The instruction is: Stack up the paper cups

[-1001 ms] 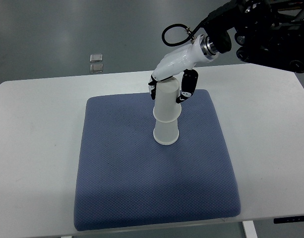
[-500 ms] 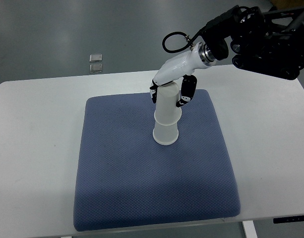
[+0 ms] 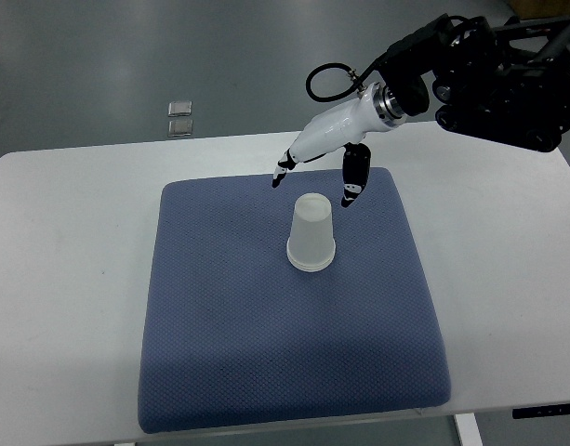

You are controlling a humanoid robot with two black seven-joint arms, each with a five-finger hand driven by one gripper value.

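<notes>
A white stack of paper cups stands upside down on the blue mat, a little right of its middle and toward the far side. My right hand hovers just above and behind the stack, open, its black-tipped fingers spread to either side and holding nothing. Its white forearm runs up to the black arm at the top right. The left arm is out of sight.
The mat lies on a white table. Two small square objects sit on the grey floor beyond the table's far edge. A black cable loops above the wrist.
The upper cup, held over the lower one before, has dropped fully down onto it. The right hand has let go, spread its fingers and moved down slightly.
</notes>
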